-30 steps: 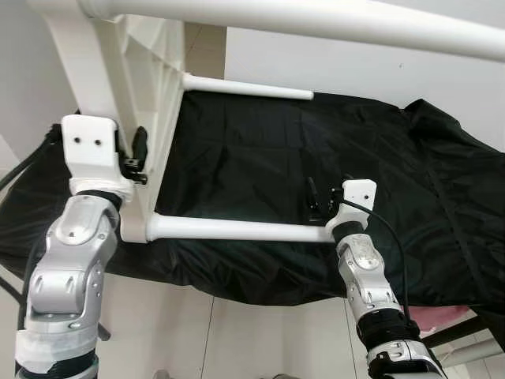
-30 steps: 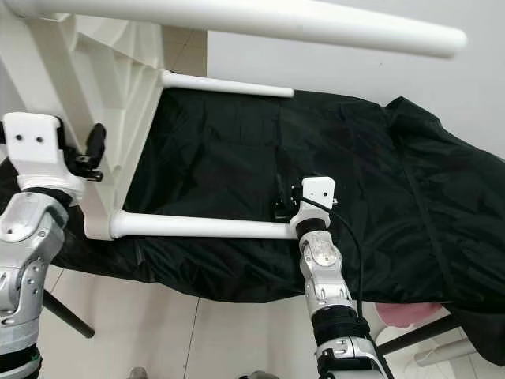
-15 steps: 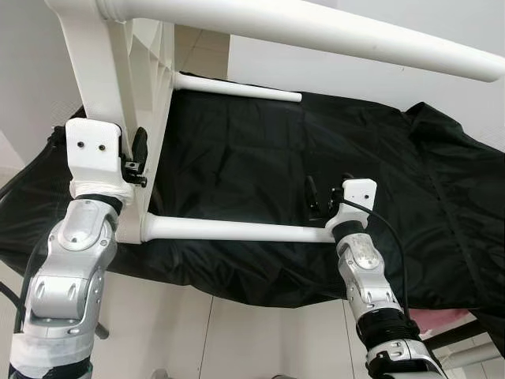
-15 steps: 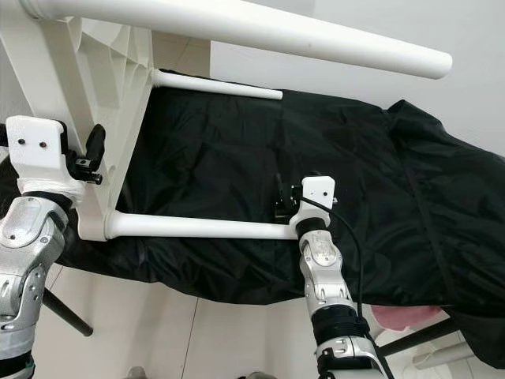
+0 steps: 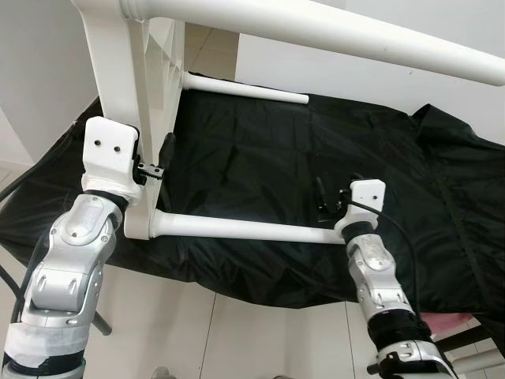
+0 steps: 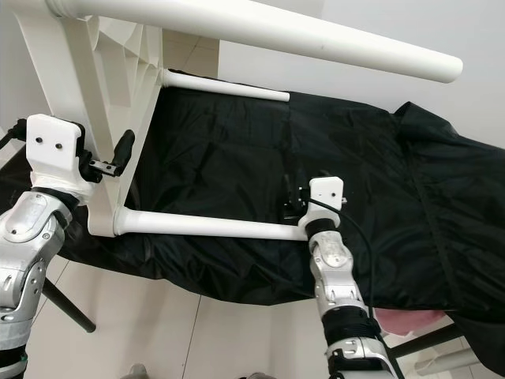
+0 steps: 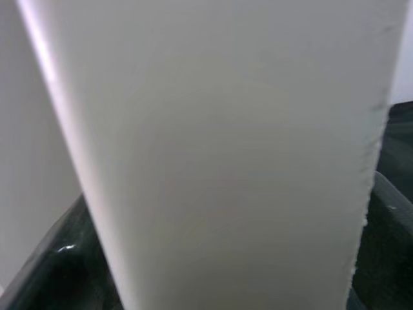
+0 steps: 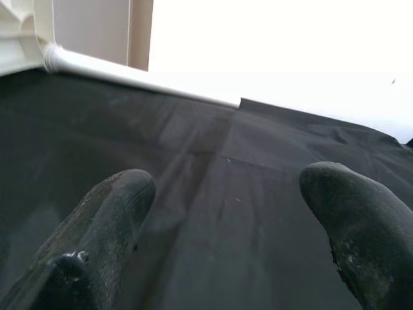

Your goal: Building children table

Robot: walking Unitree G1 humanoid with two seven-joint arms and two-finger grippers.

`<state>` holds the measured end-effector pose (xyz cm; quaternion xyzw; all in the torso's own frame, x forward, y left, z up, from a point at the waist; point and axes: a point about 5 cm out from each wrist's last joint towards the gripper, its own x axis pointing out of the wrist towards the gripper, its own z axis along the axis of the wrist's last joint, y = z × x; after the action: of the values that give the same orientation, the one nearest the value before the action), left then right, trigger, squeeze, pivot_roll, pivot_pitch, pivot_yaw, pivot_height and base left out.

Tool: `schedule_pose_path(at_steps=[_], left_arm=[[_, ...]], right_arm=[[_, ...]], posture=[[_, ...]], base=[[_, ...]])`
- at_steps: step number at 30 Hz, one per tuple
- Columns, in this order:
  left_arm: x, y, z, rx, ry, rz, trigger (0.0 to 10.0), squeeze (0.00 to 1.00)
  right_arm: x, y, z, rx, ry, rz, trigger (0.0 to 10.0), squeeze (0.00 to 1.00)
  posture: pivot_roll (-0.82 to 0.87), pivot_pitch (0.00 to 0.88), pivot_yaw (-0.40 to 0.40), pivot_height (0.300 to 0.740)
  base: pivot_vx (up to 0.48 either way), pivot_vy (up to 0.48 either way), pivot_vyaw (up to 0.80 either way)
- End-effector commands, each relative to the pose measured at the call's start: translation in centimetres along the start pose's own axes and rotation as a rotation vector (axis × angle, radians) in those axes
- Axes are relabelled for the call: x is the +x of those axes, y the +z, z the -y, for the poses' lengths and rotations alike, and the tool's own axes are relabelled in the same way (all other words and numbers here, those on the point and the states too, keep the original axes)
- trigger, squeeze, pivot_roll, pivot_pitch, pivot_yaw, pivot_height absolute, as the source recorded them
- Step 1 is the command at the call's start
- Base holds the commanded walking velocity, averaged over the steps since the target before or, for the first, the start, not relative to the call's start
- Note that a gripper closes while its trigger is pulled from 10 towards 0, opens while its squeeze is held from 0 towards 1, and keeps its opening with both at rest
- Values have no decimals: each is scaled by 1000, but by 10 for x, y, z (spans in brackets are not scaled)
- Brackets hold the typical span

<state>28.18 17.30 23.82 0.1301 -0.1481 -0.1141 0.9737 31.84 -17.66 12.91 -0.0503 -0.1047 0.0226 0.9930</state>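
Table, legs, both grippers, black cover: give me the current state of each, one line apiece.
Children's table: white, tipped on its side over the cover, held up at its edge.
Near leg: attached, lying level, free end at the right wrist.
Far leg: attached, level, free end unsupported.
Upper leg: attached, jutting overhead.
Left gripper: clamped on the tabletop's edge.
Right gripper: open, empty, above the cover.
Black cover: spread out, wrinkled.

Silver jointed arms, white wrist blocks with two dark screw holes, black cables, black fingers [image 8: 110, 213].
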Motion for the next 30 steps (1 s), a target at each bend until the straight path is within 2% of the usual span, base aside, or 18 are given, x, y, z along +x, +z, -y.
schedule_pose_path(at_steps=[1, 8, 15, 21, 30], left_arm=[[2, 1, 12, -9, -115, 14, 10000, 0], [3, -2, 12, -5, -130, 20, 10000, 0], [4, -1, 10, -3, -126, 29, 10000, 0], [4, -2, 9, -3, -121, 35, 10000, 0], [2, -8, 6, 5, -128, 2, 10000, 0]], right_arm=[[-4, -2, 8, -15, -10, -27, 10000, 0], [-17, -2, 14, -65, 29, -62, 10000, 0], [-12, 2, 22, -94, 28, -61, 10000, 0], [-10, 4, 22, -89, 25, -64, 10000, 0], [-8, 8, 11, -66, 6, -29, 10000, 0]], posture=[[82, 65, -151, 740], [55, 24, -191, 740], [47, 10, -195, 740], [46, 6, -197, 740], [86, 2, -166, 740]], base=[[0, 0, 0], [0, 0, 0], [0, 0, 0], [0, 0, 0], [0, 0, 0]])
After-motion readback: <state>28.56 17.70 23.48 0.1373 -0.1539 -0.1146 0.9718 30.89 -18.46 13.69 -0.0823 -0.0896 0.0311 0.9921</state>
